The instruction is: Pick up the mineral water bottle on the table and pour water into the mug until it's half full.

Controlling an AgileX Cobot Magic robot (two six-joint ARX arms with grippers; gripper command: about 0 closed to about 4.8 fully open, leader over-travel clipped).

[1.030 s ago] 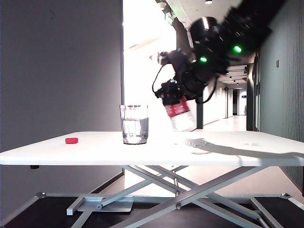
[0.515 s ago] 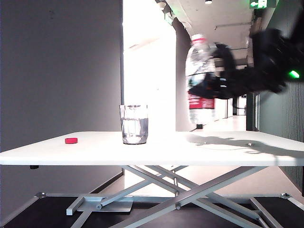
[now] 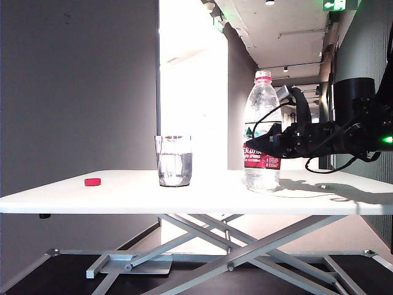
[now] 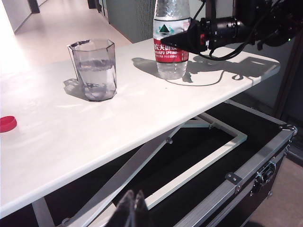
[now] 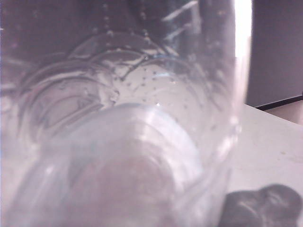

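Observation:
The mineral water bottle (image 3: 262, 104) stands upright on the white table (image 3: 123, 193), uncapped, right of the mug (image 3: 174, 161). My right gripper (image 3: 258, 147) reaches in level from the right and is shut on the bottle's red-and-white label; one dark finger (image 4: 185, 39) lies across the label in the left wrist view. In the right wrist view the clear bottle (image 5: 118, 142) fills the frame and hides the jaws. The mug (image 4: 93, 70) holds water to somewhat over half its height. My left gripper (image 4: 134, 210) is shut above the level of the table top, holding nothing.
A small red cap (image 3: 93, 182) lies on the table far left of the mug, also seen as the red cap (image 4: 7, 124) in the left wrist view. The grey crossed-leg frame (image 3: 245, 246) and an open black case (image 4: 246, 179) sit under the table.
The right arm swung the bottle from a tilt near the mug to upright, carried it right and lowered it onto the table. Mug, cap and left gripper have not moved.

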